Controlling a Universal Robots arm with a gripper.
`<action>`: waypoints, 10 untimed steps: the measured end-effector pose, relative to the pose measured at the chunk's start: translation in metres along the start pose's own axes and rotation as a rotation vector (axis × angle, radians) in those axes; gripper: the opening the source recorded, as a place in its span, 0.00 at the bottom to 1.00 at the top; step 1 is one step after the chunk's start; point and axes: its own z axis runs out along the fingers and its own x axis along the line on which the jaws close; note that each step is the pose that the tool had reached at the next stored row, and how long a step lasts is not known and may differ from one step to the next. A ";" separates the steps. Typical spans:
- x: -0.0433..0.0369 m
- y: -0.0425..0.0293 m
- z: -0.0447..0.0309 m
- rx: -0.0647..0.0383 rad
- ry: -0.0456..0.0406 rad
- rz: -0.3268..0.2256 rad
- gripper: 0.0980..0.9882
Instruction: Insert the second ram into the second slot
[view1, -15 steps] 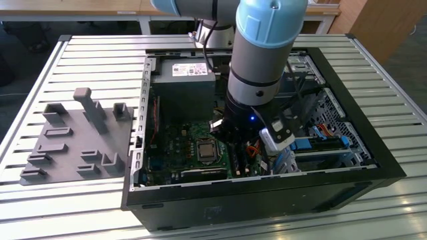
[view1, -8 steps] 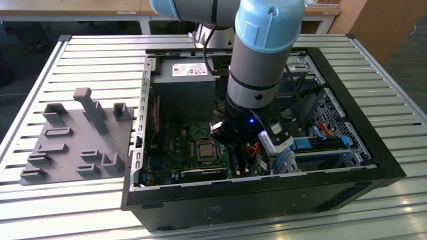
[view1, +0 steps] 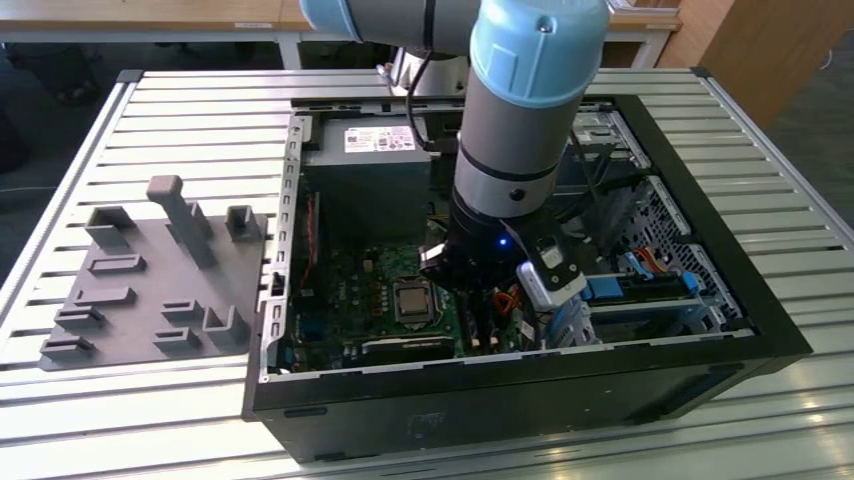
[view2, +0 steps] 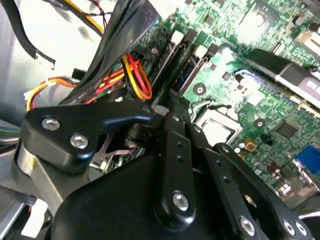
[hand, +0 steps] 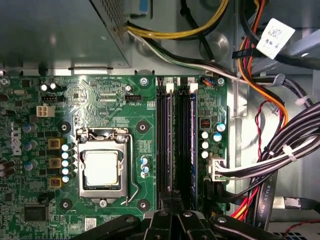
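Item: thin blue circuit-board stick (hand: 191, 145), second ram.
Pose: I see it on edge, lengthwise.
Place: inside long black plastic slot (hand: 186, 125) with pale end latch, the one farther from the processor socket.
Second wrist view: blue edge (view2: 182, 75) visible in slot.

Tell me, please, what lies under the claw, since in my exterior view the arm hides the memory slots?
Observer: In the first wrist view, two memory slots run side by side next to the CPU socket. The outer slot shows blue along its length.
Operator: Thank you. And the inner one?
Observer: The inner slot looks dark. I cannot tell whether a stick sits in it.
Operator: Where is the claw relative to them?
Observer: The claw sits at one end of the pair, closer to the inner slot.
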 end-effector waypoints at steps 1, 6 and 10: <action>0.0001 -0.0003 -0.0038 0.002 0.0005 0.000 0.01; 0.0001 -0.0008 -0.0216 0.004 0.0010 0.000 0.01; 0.0001 -0.0008 -0.0261 0.004 0.0010 0.000 0.01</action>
